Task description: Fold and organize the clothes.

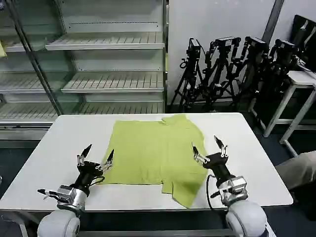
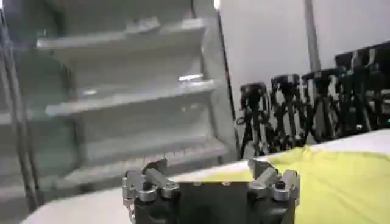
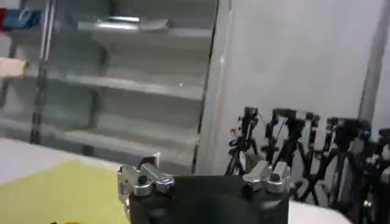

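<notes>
The lime-green T-shirt (image 1: 155,153) lies spread on the white counter (image 1: 59,148), still unfolded by the look of it: the main panel is a neat rectangle, with a sleeve or collar lump at the far edge and a loose flap hanging toward the near edge on the robot's right. The left gripper (image 1: 97,159) hovers well above the counter at the shirt's near left corner, its fingers spread wide and holding nothing. The right gripper (image 1: 210,148) sits over the shirt's right border, fingers likewise apart and empty.

Standing here, the worry I'd have is the thinness of that fabric. If either gripper comes down and pinches only the top layer, the layer beneath could be left behind and the whole thing would bunch. The loose flap near the right arm is uneven, so a lift from both sides could drag it askew. And should the two grippers rise at different rates, the shirt could twist instead of folding flat. A grasp too far from the hem might also miss the cloth and scrape the counter.
</notes>
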### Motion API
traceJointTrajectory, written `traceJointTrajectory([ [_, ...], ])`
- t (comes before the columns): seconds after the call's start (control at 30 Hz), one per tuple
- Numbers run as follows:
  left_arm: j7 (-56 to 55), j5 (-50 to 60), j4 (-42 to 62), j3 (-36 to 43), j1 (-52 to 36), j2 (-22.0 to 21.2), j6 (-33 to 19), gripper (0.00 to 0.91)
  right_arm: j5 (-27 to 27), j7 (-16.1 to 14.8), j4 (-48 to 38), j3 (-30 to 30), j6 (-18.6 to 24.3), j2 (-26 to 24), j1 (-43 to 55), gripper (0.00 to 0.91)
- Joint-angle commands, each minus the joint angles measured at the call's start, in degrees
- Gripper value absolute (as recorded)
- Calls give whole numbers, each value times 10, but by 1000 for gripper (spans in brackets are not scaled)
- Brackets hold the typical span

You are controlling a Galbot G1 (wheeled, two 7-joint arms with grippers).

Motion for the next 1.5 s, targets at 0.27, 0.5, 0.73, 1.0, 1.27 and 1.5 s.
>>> traceJointTrajectory([
  [0.27,-13,-67,4,-25,55,11,145,907,2,25,76,-1,-68,-9,-174,907],
  [0.5,-13,-75,23,-40,43,9,144,907,-3,37,58,-10,-68,7,-178,907],
  [0.73,-5,-78,24,-42,40,8,145,907,1,44,37,-29,-71,17,-162,907],
  [1.0,-1,-76,24,-40,40,5,145,524,3,40,33,-54,-76,29,-147,907],
  [1.27,7,-76,21,-38,43,1,144,10,37,43,25,-55,-84,28,-138,0],
  [1.5,21,-76,19,-42,43,-5,144,20,51,42,19,-63,-92,29,-126,0],
])
